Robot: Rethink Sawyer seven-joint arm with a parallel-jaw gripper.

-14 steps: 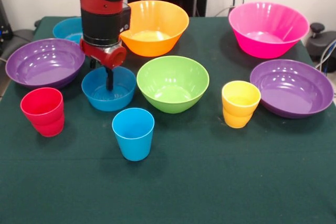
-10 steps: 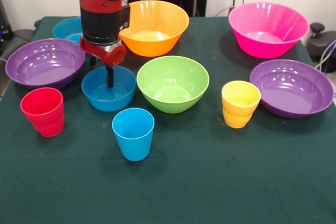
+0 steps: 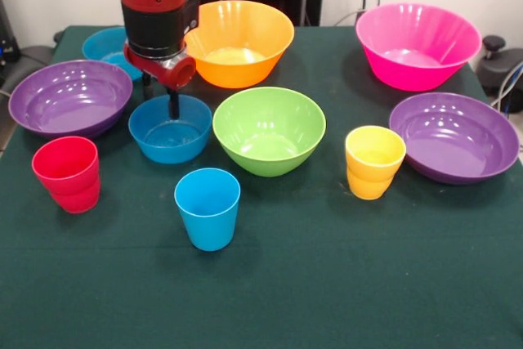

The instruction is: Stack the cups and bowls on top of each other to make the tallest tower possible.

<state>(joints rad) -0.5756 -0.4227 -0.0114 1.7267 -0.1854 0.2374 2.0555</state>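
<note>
My gripper [image 3: 160,102] is open over the far rim of a small blue bowl [image 3: 167,140], with one finger inside it and one outside, and the bowl stands on the cloth. A second small blue bowl [image 3: 105,42] is behind the arm. The blue cup [image 3: 207,208] stands in front, the red cup [image 3: 67,173] at the left and the yellow cup [image 3: 374,161] at the right. The lime green bowl [image 3: 268,130] is in the middle. Each piece stands alone.
The orange bowl [image 3: 241,42] sits close behind the gripper and the pink bowl [image 3: 417,46] at the back right. Purple bowls lie at the left [image 3: 69,96] and the right [image 3: 453,136]. The dark green table cloth [image 3: 327,284] stretches across the front.
The gripper has moved back a little and the small blue bowl has slid back on the cloth. Nothing else has moved.
</note>
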